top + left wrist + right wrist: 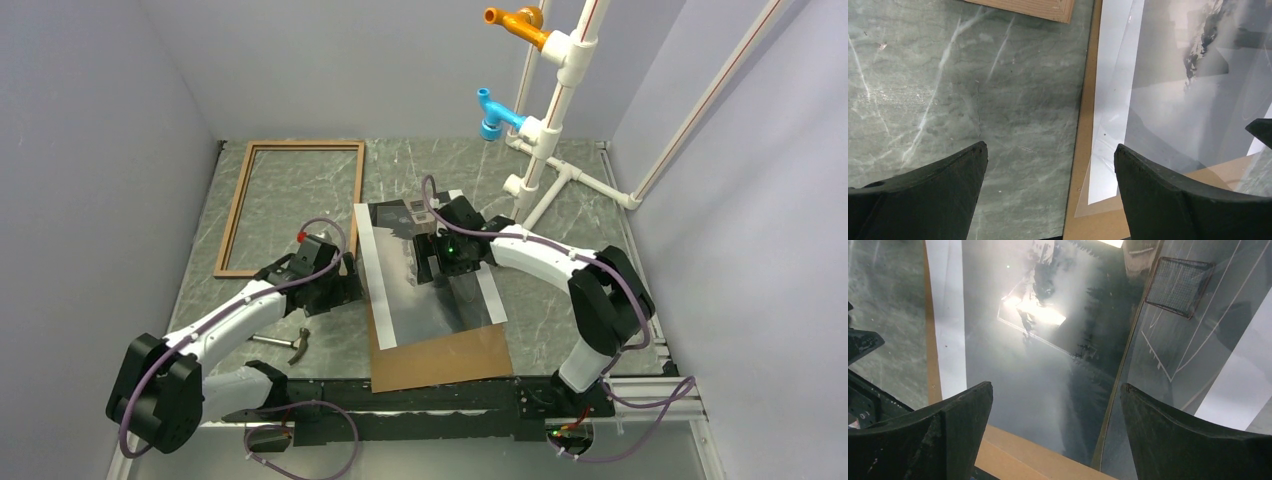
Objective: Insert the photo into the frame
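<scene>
The photo (425,285), a glossy grey landscape with white side bands, lies face up on a brown backing board (450,362) in the middle of the table. The frame (238,210), brown wood face up, lies flat at the back left with nothing inside it. My left gripper (350,287) is open and empty at the photo's left edge; in its wrist view (1050,147) the jaws straddle the board's edge (1082,150), with the photo (1168,100) to the right. My right gripper (440,268) is open and empty over the photo's middle (1048,365), jaws apart (1057,386).
A hammer (285,343) lies near the left arm. A white pipe stand (545,140) with orange and blue fittings stands at the back right. A clear sheet's corner (1108,200) lies over the board under the photo. The frame's corner (1038,7) shows in the left wrist view.
</scene>
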